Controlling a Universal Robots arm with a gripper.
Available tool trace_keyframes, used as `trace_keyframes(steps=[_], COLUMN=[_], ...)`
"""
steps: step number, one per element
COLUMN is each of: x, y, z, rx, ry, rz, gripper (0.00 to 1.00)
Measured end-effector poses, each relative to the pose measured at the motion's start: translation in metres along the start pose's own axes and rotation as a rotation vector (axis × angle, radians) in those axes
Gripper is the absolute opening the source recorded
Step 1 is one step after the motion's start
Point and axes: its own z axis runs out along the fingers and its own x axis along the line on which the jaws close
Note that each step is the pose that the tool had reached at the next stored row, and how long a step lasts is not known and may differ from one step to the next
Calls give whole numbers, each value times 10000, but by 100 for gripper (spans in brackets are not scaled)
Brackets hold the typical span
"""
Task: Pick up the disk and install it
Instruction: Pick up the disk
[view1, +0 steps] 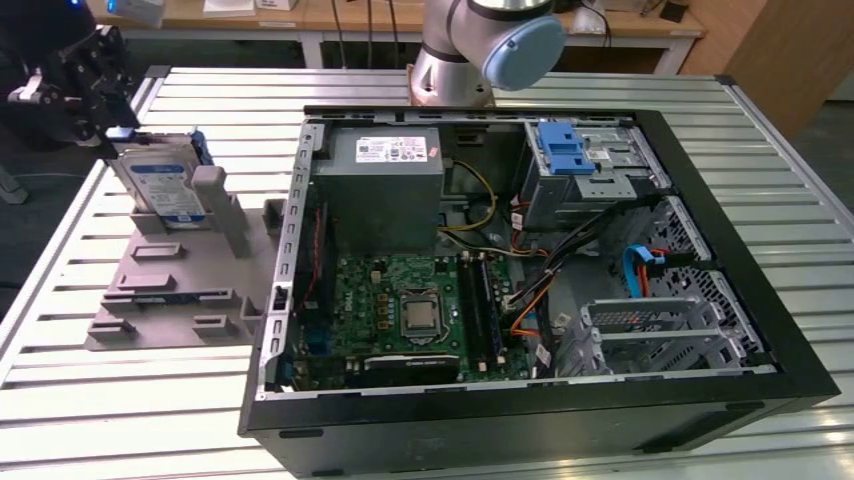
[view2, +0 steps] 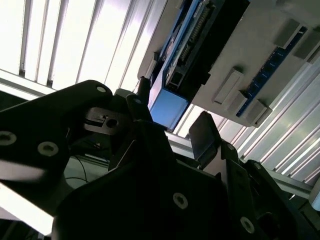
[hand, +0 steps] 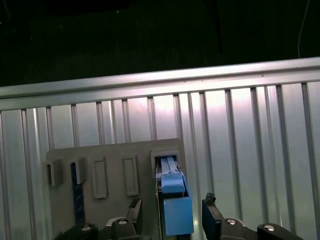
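Now: disk (view1: 159, 186) on edge in the grey fixture (view1: 174, 290) just beside the open computer case (view1: 534, 430), per exterior view; gripper (hand: 172, 202) spread astride its blue end, fingers (hand: 212, 217) clear of it, per first wrist view.

Silver rectangular disk (view1: 163, 185) upright in grey plastic fixture (view1: 160, 290) on slatted counter (view1: 120, 400), exterior view's left of black computer case (view1: 534, 405); end effector (view1: 104, 110) seemingly straddling it.

disk (view1: 163, 185): partly hidden behind a grey post (view1: 211, 192) in the exterior view.
arm (view1: 487, 40): upper part cut off there.
pincer (hand: 172, 201): body cut off by the edge in the first wrist view.
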Motion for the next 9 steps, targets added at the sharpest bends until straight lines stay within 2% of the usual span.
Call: trace_keyframes(steps=[5, 6, 9], x=[-19, -25, -33], y=[10, 11, 17], z=[45, 52, 79], rx=[1, 1, 3], ry=[-1, -1, -4], rz=[-1, -1, -8], gripper=[57, 50, 50])
